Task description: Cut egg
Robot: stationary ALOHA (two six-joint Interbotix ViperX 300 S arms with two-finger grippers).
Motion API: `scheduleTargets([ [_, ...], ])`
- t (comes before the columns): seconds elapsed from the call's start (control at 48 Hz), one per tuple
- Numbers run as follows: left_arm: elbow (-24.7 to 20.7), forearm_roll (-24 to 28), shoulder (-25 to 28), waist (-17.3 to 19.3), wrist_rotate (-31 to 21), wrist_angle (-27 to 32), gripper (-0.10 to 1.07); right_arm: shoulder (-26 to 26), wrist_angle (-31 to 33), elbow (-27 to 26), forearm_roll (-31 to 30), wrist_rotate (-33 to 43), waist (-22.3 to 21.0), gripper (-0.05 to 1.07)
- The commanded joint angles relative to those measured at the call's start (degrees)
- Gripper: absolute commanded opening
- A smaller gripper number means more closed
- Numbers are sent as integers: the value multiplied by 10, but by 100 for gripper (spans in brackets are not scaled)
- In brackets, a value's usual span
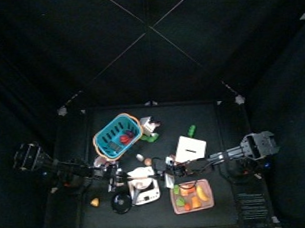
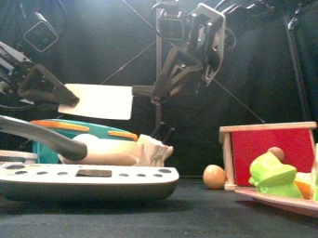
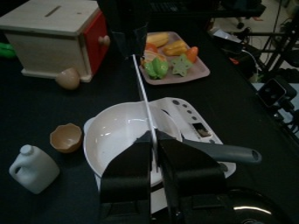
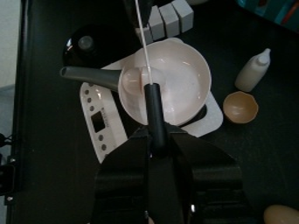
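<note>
A: Black curtains are closing in the little black table (image 1: 203, 122). Where's the egg sitting?

B: One egg (image 3: 69, 78) is lying beside the wooden box (image 3: 52, 39), apart from the white bowl (image 3: 122, 131) on the scale (image 3: 193, 129).

A: Grippers?

B: Left gripper (image 3: 156, 150) is clamping a knife (image 3: 142, 96) over the bowl. Right gripper (image 4: 155, 136) is holding the knife's handle above it.
</note>
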Motion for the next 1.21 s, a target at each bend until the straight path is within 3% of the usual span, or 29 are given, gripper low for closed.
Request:
scheduleTargets([
  [0.0,-15,-2,4,-10,-1,-4,42,-4,-4,-22,1,2,-1,40],
  [0.479,-17,-31,20,-27,-3,33,42,18,-6,-27,11,1,4,40],
  [1.188,-22,-33,25,-43,-3,34,42,26,-6,-35,11,1,13,40],
])
